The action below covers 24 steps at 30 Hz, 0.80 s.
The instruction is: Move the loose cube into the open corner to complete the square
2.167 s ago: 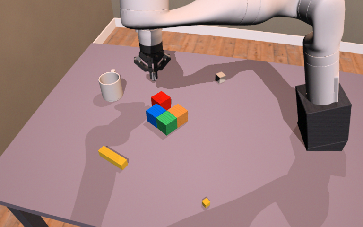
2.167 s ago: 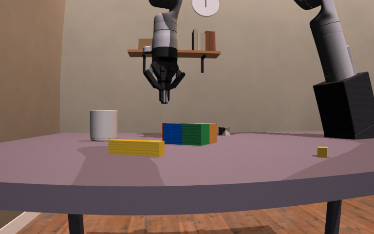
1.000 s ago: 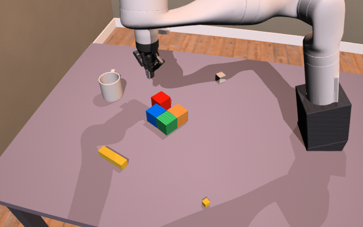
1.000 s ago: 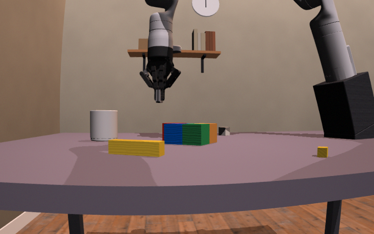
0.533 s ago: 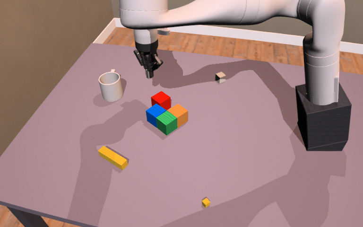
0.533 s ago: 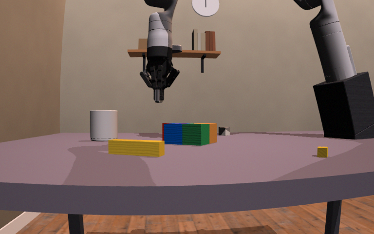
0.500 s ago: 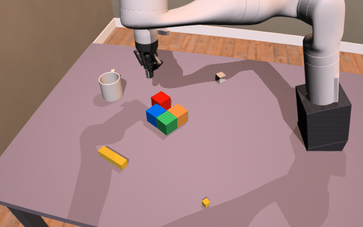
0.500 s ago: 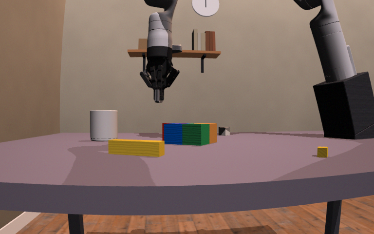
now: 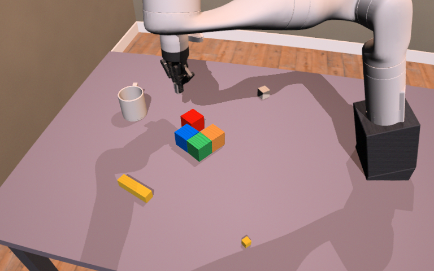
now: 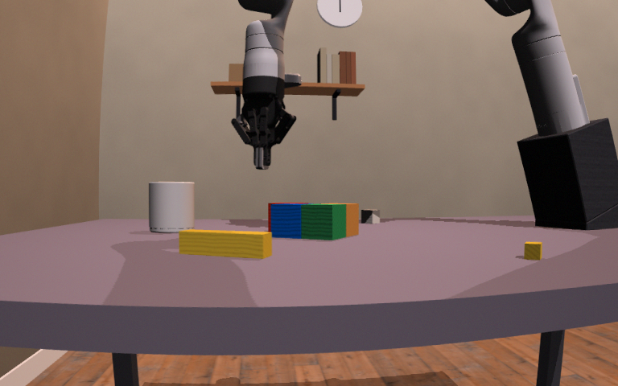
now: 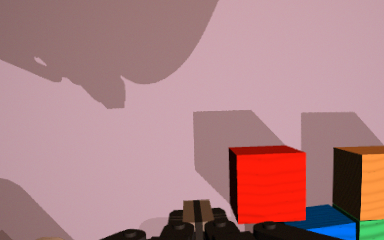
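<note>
Evidently pincer (image 9: 178, 92) (image 10: 261, 168) (image 11: 197, 217) narrow, nothing held, raised near desk's (image 9: 287, 191) (image 10: 319, 327) far edge, perhaps for pushing. Red cube (image 9: 192, 118) (image 10: 269, 218) (image 11: 270, 187) off blue (image 9: 186, 132) (image 10: 286, 221) (image 11: 325, 217) and orange (image 9: 214, 135) (image 10: 352, 219) (image 11: 372, 185), by open corner; likely needs nudge inward for flush faces.

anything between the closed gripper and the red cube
Nothing stands between the gripper and the red cube; the top view shows only air and bare tabletop there.

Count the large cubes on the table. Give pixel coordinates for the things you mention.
4: green cube (image 9: 199, 145) (image 10: 323, 221) (image 11: 372, 230) in front, blue cube (image 9: 181, 140) (image 10: 286, 221) (image 11: 330, 231) and orange cube (image 9: 218, 141) (image 10: 352, 219) (image 11: 373, 185) against its back faces, red cube (image 9: 192, 118) (image 10: 269, 219) (image 11: 270, 187) behind the blue one.
</note>
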Tool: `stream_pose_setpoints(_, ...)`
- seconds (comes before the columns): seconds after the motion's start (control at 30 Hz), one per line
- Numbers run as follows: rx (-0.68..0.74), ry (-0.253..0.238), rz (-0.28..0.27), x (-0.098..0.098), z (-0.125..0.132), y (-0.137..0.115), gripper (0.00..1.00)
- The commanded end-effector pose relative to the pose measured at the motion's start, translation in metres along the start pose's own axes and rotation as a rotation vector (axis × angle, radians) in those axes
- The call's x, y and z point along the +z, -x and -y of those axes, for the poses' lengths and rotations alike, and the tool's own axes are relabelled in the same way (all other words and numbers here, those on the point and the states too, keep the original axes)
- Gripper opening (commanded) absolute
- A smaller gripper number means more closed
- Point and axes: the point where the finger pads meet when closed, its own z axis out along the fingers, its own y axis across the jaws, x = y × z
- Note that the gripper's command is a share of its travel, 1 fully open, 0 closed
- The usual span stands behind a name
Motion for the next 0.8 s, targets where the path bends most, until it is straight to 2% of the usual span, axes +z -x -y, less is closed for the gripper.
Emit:
stream_pose_setpoints(0.0,0.009,0.006,-0.001,-0.001,0.000,-0.001,0.10)
stream_pose_setpoints(0.47,0.009,0.006,-0.001,0.003,0.000,-0.001,0.10)
stream_pose_setpoints(0.77,0.009,0.006,-0.001,0.017,0.000,0.000,0.10)
